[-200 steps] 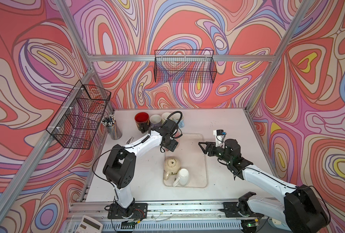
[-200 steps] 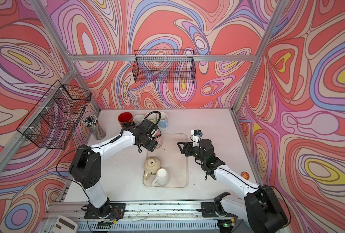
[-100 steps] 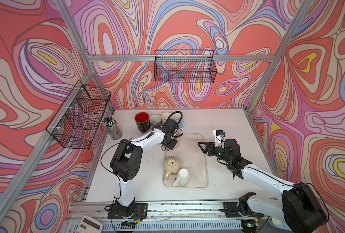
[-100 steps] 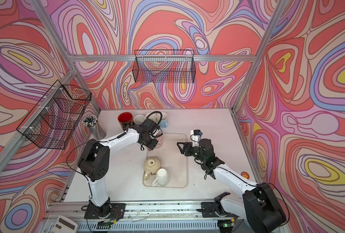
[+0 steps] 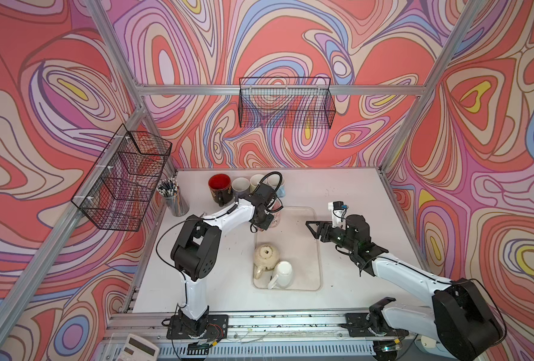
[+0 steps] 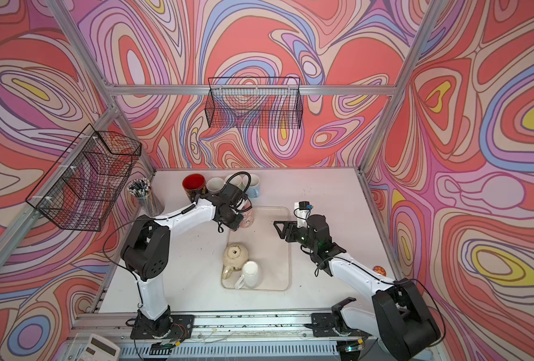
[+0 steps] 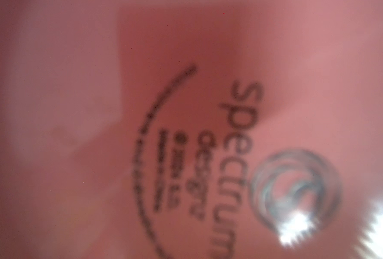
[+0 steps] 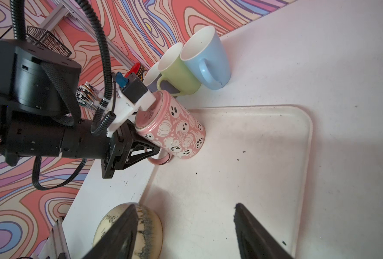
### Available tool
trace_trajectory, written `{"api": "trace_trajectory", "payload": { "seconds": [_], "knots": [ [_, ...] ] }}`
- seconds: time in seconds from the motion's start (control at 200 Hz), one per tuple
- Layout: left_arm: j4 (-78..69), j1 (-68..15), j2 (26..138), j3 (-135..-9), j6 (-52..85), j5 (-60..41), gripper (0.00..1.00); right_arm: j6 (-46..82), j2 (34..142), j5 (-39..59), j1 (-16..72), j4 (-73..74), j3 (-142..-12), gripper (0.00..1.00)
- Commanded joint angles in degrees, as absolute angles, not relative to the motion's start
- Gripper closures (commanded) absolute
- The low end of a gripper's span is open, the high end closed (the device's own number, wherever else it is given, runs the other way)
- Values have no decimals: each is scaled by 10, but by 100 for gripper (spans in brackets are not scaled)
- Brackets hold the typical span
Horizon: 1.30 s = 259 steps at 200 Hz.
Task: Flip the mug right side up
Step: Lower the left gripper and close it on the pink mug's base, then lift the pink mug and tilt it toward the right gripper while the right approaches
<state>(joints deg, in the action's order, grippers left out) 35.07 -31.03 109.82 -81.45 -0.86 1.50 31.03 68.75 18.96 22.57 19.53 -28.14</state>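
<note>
The mug (image 5: 275, 215) is pink with white ghost prints. It stands upside down on the far left corner of the tray (image 5: 309, 212), also seen as the mug (image 6: 248, 215) and the mug (image 8: 177, 130). Its printed pink base (image 7: 186, 134) fills the left wrist view. My left gripper (image 8: 151, 153) reaches down from above and is shut on the mug's handle (image 8: 160, 159), low at its side. My right gripper (image 8: 186, 206) hovers open over the tray's right part, empty, pointing at the mug; in a top view the right gripper (image 5: 312, 226) is well apart from it.
A cream round pot (image 5: 265, 256) and a white mug (image 5: 283, 273) sit base up at the tray's near left. A red mug (image 5: 219, 186), a green mug (image 8: 177, 74) and a blue mug (image 8: 206, 58) stand upright behind. A pen cup (image 5: 173, 200) is at the far left.
My left gripper's jaws have closed in on the pink mug's handle, and that arm's elbow has swung to the right. The right arm and the mug have stayed put.
</note>
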Motion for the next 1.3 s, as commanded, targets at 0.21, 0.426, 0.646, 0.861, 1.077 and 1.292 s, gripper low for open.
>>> {"api": "trace_trajectory", "payload": {
  "seconds": [0.21, 0.426, 0.646, 0.861, 1.077, 1.292],
  "knots": [
    [334, -309, 1062, -821, -3, 5, 100, 308, 703, 194, 224, 209, -278, 30],
    [321, -311, 1020, -807, 13, -21, 100, 308, 706, 219, 223, 237, -272, 30],
    [283, -311, 953, -770, 54, -72, 100, 332, 696, 250, 223, 335, -235, 29],
    [247, -311, 881, -743, 92, -123, 100, 360, 703, 286, 223, 419, -218, 8],
    [202, -311, 801, -712, 136, -170, 100, 392, 689, 294, 222, 484, -203, 2],
    [111, -311, 730, -660, 208, -234, 100, 463, 699, 329, 222, 668, -163, 2]
  ]
}}
